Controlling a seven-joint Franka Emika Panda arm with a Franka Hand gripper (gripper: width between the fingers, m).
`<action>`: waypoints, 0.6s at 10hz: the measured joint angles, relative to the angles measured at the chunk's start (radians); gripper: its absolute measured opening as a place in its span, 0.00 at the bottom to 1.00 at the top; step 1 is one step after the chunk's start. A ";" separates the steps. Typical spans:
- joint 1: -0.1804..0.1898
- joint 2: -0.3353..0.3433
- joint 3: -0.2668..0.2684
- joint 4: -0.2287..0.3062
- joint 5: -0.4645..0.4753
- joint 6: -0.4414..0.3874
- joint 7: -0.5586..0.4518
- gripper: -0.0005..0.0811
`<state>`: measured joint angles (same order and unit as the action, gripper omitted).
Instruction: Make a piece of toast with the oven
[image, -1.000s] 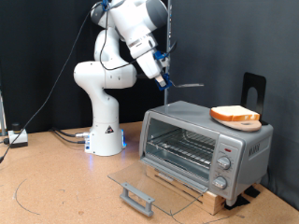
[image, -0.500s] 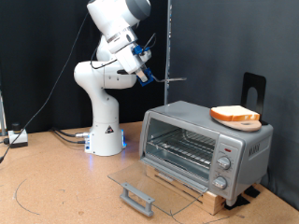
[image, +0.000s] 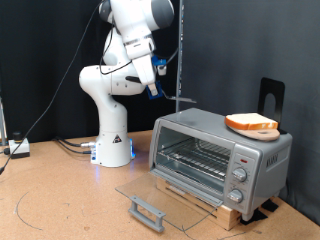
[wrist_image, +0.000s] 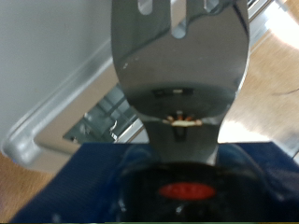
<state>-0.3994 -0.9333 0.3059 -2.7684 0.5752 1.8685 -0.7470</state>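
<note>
The gripper (image: 155, 88) grips a metal spatula (wrist_image: 179, 65). The piece of toast (image: 251, 123), light and crumbly, lies on a round wooden board on the oven (image: 220, 155).

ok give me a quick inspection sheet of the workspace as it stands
surface: brown wooden tabletop, curved line marked on it at the exterior view's left
job's things: boxy silver-grey toaster oven with glass door folded down flat, wire rack bare; pale golden-crusted slice of toast lying on a round wooden board on the oven's roof
clutter: black upright stand behind the oven
pincer: raised above and to the exterior view's left of the oven, holding a flat metal spatula
cables: bundle on the table by the white robot base
surroundings: black backdrop curtain, grey wall at right
</note>
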 joint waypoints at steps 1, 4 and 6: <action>-0.003 0.062 0.001 0.028 -0.019 -0.009 -0.007 0.49; 0.017 0.069 0.018 0.027 0.070 0.042 -0.007 0.49; 0.030 0.124 0.073 0.054 0.089 0.056 -0.007 0.49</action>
<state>-0.3695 -0.8093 0.3787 -2.7143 0.6645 1.9247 -0.7536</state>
